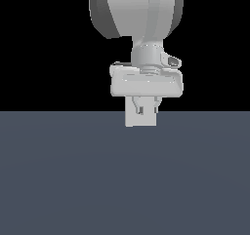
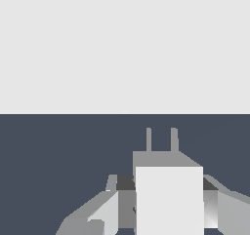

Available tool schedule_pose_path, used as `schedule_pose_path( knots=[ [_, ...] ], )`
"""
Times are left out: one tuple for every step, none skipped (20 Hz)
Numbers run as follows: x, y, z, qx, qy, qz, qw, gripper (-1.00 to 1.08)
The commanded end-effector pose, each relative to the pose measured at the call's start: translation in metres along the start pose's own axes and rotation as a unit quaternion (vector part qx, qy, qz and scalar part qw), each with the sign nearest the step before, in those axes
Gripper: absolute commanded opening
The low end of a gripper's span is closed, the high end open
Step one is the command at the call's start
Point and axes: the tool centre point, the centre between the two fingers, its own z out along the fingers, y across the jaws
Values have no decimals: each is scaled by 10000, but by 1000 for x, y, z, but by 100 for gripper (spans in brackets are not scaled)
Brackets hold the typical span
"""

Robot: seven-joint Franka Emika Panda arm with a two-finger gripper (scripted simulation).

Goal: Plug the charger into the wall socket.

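Charger [image 2: 168,200] — small, rigid, likely light and slick-faced block, clamped at its flanks in gripper [image 2: 161,207], prongs forward, facing wall socket [image 2: 125,48] — best gripped mid-body, squarely.

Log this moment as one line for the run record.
gripper: shut on charger | prongs: pointing at wall socket | plugged: not yet
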Motion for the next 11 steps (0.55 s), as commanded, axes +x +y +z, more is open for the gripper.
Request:
schedule_pose_path(
  knots=[
    [9, 0, 0, -1, 1, -2, 10000, -100],
    [12, 0, 0, -1, 1, -2, 10000, -100],
    [15, 0, 0, -1, 1, -2, 10000, -100],
    [17, 0, 0, -1, 1, -2, 10000, -100],
    [19, 0, 0, -1, 1, -2, 10000, -100],
    [21, 0, 0, -1, 1, -2, 10000, -100],
    [22, 0, 0, -1, 1, -2, 10000, -100],
    [23, 0, 0, -1, 1, -2, 10000, -100],
    [24, 0, 0, 0, 2, -5, 10000, -100],
    [24, 0, 0, 0, 2, -5, 10000, -100],
    [24, 0, 0, 0, 2, -5, 10000, -100]
  ],
)
